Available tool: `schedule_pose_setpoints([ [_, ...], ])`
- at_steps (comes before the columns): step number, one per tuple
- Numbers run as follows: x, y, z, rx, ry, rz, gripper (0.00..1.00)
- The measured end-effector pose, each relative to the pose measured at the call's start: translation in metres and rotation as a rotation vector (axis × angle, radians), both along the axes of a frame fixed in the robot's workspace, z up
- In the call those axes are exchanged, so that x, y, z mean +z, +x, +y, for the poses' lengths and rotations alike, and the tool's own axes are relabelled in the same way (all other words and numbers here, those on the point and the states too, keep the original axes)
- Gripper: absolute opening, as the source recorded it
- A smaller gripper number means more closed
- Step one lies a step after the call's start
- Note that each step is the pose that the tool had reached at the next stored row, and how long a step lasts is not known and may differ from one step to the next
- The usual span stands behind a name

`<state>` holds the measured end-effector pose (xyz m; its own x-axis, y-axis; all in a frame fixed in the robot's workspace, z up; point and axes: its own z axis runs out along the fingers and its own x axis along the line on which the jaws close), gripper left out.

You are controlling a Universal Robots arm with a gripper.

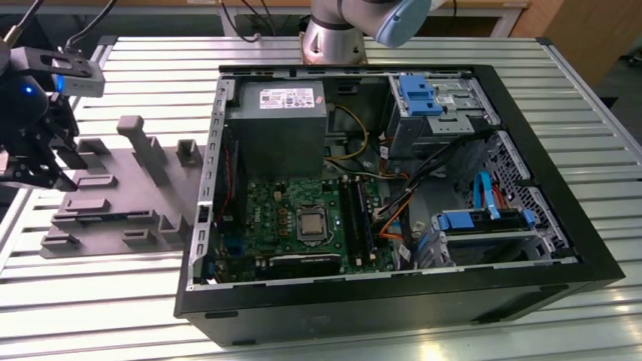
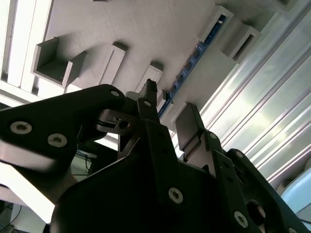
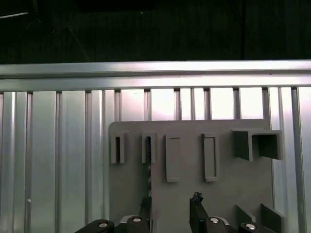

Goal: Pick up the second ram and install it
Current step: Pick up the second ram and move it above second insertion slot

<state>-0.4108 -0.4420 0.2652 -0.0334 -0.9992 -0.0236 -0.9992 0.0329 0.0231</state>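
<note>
Your main risk here is a finger landing on the top edge of the second ram (image 2: 194, 51) instead of passing beside it. In the second wrist view the stick's near end sits closer to one finger (image 2: 149, 103) than to the other, so a straight descent could press on the board or tip it in its slot. A grip taken too near one end could also let the thin stick swing as it lifts out of the grey fixture (image 2: 146, 29). The end effector (image 2: 168, 104) is released, fingers spread and holding nothing. The ram stands on edge in a narrow slot of that fixture, which lies on the slatted worktop (image 1: 131, 60) beside the open computer case (image 1: 561, 248). It runs away from the end effector, roughly in line with the gap between the fingers, with no contact that you can see
</note>
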Motion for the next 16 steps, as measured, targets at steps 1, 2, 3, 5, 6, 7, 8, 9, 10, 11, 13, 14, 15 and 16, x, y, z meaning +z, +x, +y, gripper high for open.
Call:
schedule_pose_setpoints([
  [1,-0.0020,0.0000,-0.0003,0.001,0.0001,-0.0001,0.44],
  [2,-0.0037,0.0000,-0.0014,0.001,0.0000,0.0000,0.44],
  [3,-0.0055,0.0000,-0.0027,0.001,-0.0001,0.0000,0.44],
  [5,-0.0093,0.0000,-0.0050,0.001,0.0002,-0.0003,0.44],
  [6,-0.0110,0.0000,-0.0061,0.001,0.0001,-0.0002,0.44],
  [7,-0.0129,0.0000,-0.0071,0.002,0.0001,-0.0003,0.44],
  [8,-0.0147,0.0000,-0.0079,0.002,0.0000,-0.0001,0.44],
  [9,-0.0164,0.0000,-0.0086,0.003,0.0000,-0.0001,0.44],
  [10,-0.0183,0.0000,-0.0089,0.003,0.0001,-0.0002,0.44],
  [11,-0.0196,-0.0001,-0.0090,0.003,0.0001,-0.0002,0.44],
  [13,-0.0196,-0.0001,-0.0090,0.004,0.0000,-0.0001,0.44],
  [14,-0.0196,-0.0001,-0.0090,0.004,0.0000,-0.0001,0.44],
  [15,-0.0196,-0.0001,-0.0090,0.004,0.0000,-0.0001,0.44],
  [16,-0.0199,0.0000,-0.0092,0.004,-0.0001,-0.0002,0.44],
])
